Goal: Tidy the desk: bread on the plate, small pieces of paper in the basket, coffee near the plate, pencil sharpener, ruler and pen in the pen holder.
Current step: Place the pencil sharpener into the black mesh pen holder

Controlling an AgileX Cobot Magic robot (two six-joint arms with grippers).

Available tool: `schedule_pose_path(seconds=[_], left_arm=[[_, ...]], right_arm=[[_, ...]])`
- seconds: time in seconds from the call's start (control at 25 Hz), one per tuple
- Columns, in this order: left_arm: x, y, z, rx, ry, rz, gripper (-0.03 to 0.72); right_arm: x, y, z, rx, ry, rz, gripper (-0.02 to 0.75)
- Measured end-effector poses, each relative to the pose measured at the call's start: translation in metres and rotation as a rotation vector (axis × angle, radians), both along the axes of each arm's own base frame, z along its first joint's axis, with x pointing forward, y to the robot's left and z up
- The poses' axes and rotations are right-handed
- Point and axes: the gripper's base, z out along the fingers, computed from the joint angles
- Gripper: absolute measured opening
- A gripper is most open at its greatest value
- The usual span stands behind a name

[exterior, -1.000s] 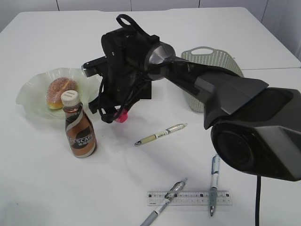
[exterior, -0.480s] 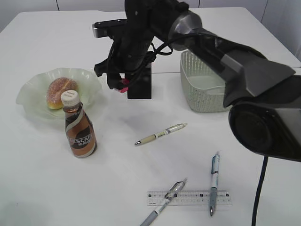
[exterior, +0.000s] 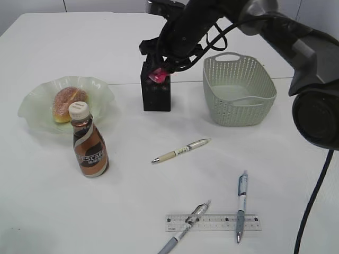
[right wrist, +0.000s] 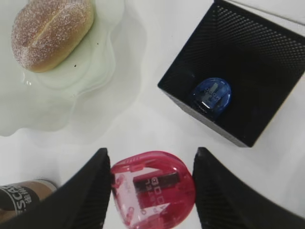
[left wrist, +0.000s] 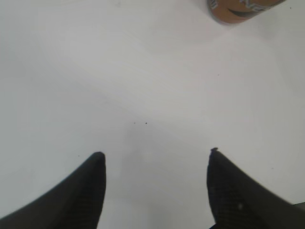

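Observation:
My right gripper (exterior: 160, 74) is shut on a red pencil sharpener (right wrist: 153, 188), held just above the front rim of the black mesh pen holder (exterior: 156, 95). A blue sharpener (right wrist: 212, 98) lies inside the holder (right wrist: 248, 57). The bread (exterior: 69, 103) rests on the green plate (exterior: 100, 87), and the coffee (exterior: 89, 144) stands in front of it. The ruler (exterior: 213, 222) and three pens (exterior: 181, 150) (exterior: 242, 203) (exterior: 185, 227) lie on the desk. My left gripper (left wrist: 155, 157) is open over bare desk near the coffee's base (left wrist: 240, 7). Small pieces of paper are out of view.
The sage-green basket (exterior: 238, 106) stands right of the pen holder, and its inside looks bare. My right arm (exterior: 254, 16) reaches in from the upper right over the basket's far side. A desk seam (exterior: 122, 82) runs behind the plate.
My right arm has lifted the red sharpener from low beside the plate and carried it up and to the right, over the pen holder. The basket, formerly partly hidden by the arm, now shows fully.

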Motion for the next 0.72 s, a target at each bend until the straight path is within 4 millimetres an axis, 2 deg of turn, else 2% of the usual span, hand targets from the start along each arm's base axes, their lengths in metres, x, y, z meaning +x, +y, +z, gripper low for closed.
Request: schedule_pose_path(seconds=[0.28, 0.48, 0.72], left_arm=[[0.0, 0.0, 0.0, 0.0, 0.0, 0.0, 0.487], [0.0, 0.0, 0.0, 0.0, 0.0, 0.0, 0.487], [0.0, 0.0, 0.0, 0.0, 0.002, 0.0, 0.487]], right_arm=[[0.01, -0.018, 0.005, 0.087, -0.022, -0.01, 0.384], [0.02, -0.015, 0.012, 0.177, -0.124, -0.058, 0.384], [0.03, -0.012, -0.002, 0.228, -0.156, -0.097, 0.384]])
